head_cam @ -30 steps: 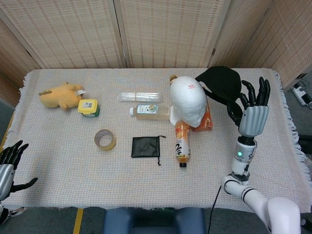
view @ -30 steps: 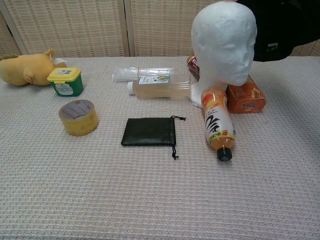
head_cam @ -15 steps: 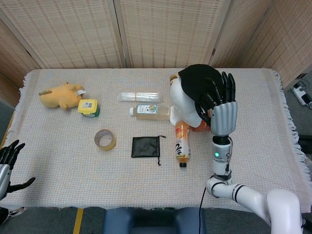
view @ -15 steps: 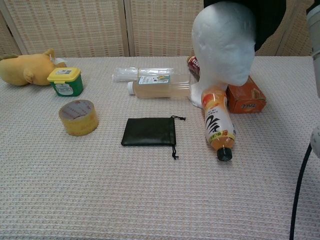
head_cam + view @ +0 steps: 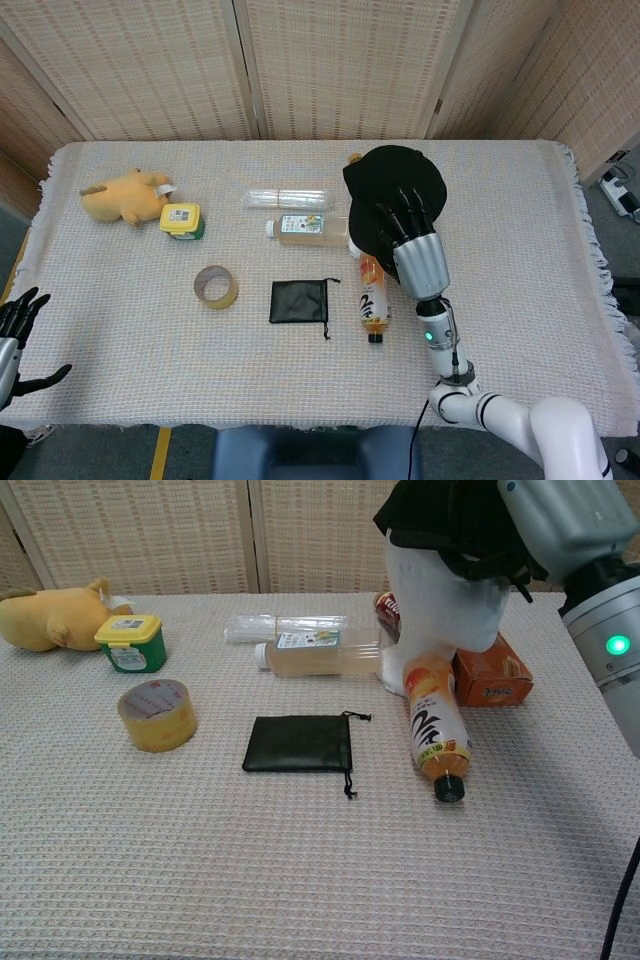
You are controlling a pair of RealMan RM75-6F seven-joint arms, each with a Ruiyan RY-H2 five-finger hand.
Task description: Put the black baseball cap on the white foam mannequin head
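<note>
— woven rattan screens (image 5: 330,65) stand behind a table under a pale knitted cloth (image 5: 120,330). can you read any labels?

— none clearly. the black-capped drink bottle with dark characters down its label (image 5: 436,727) lies near the white foam mannequin head (image 5: 447,595); the characters are too small to read. the yellow-lidded green tub (image 5: 130,643) and the clear bottle of pale liquid (image 5: 318,651) carry print that is also too small.

— what differs between the views?

— the head view shows the left hand (image 5: 20,325) at the near left edge, fingers spread, holding nothing; the chest view misses it. the chest view shows the foam face and an orange box (image 5: 492,675) behind it.

— and the right hand?

— the right hand (image 5: 408,232) grips the black baseball cap (image 5: 392,190), which sits over the top of the mannequin head, fingers on its brim.

— anything else?

— a yellow plush toy (image 5: 125,195), a roll of tan tape (image 5: 215,287), a black drawstring pouch (image 5: 299,301).
</note>
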